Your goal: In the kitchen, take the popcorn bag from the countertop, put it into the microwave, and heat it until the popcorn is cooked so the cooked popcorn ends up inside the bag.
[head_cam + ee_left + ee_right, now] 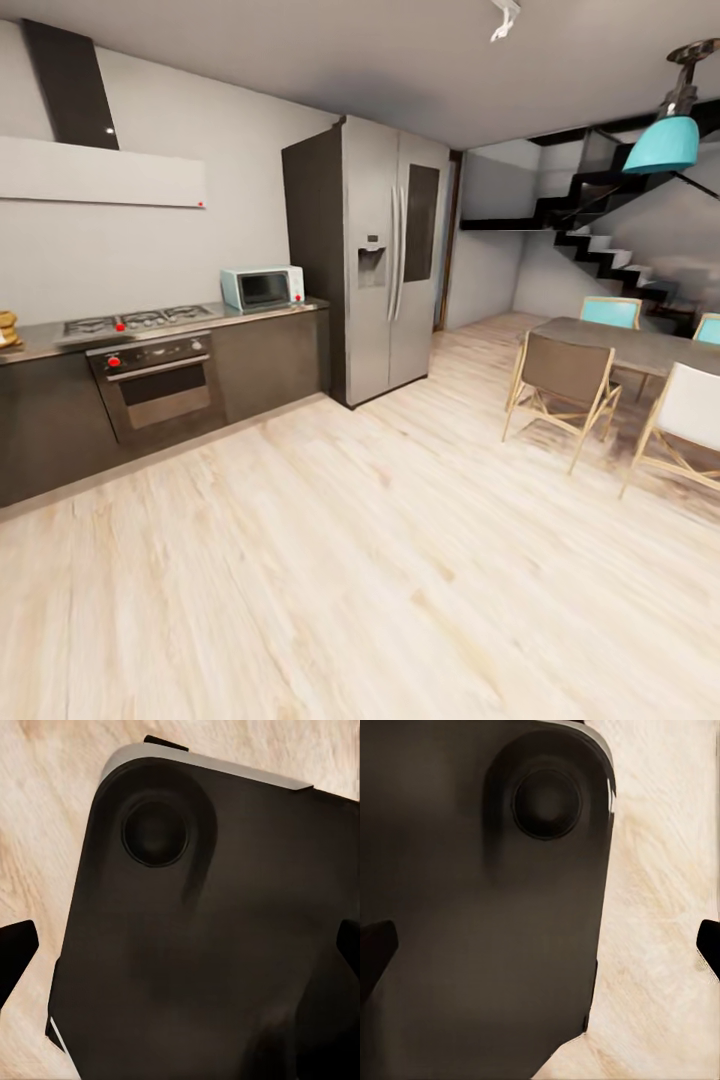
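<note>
While my rig stands well back on the wood floor [330,560], I must steer left toward the steel surface [40,345], where one tan object [8,330] at the frame's edge may be the popcorn bag; I cannot confirm it. Rightward of that object sit one gas hob [135,322], one oven [158,385], one microwave [262,288], one fridge [385,255] and four chairs. Left gripper [180,952] and right gripper [540,952] hang spread wide, holding nothing.

The microwave [262,287] is pale blue with a dark door. The fridge [385,255] is silver grey. The floor [380,580] is light wood with streaks. The lamp [662,143], upper right, is bright turquoise. The oven [155,385] has a red spot at its left knob.
</note>
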